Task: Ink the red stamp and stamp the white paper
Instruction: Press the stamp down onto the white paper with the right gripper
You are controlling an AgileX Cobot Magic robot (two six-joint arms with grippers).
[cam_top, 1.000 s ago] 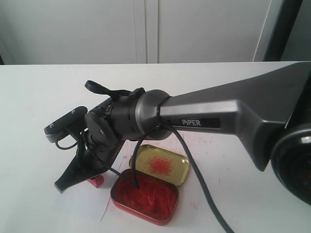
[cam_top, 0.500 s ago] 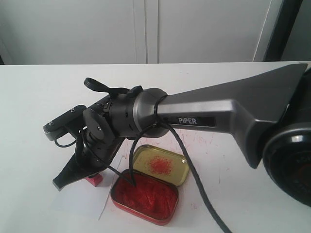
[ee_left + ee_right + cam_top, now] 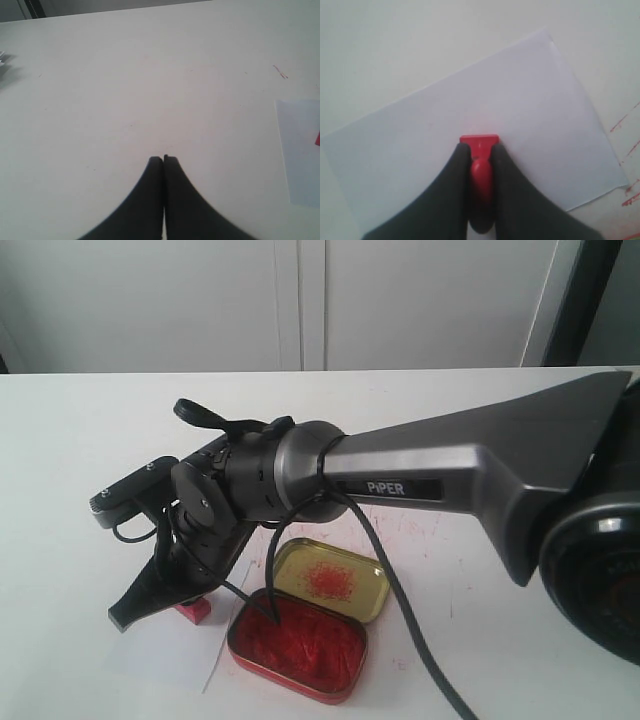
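My right gripper is shut on the red stamp, a small bright red block whose flat base points down at the white paper. In the exterior view the right arm reaches across to the left, and the right gripper holds the red stamp low on the white paper; the base looks to be touching the sheet. My left gripper is shut with nothing in it, over bare table. An edge of the white paper shows in the left wrist view. The left gripper is out of the exterior view.
A red tin of lumpy ink paste lies open just right of the stamp. Its gold lid, with a red smudge, sits behind it. Red scratch marks streak the white table. A black cable hangs from the right arm.
The right gripper with the stamp shifted slightly down a second ago. It has held still over the last half second.
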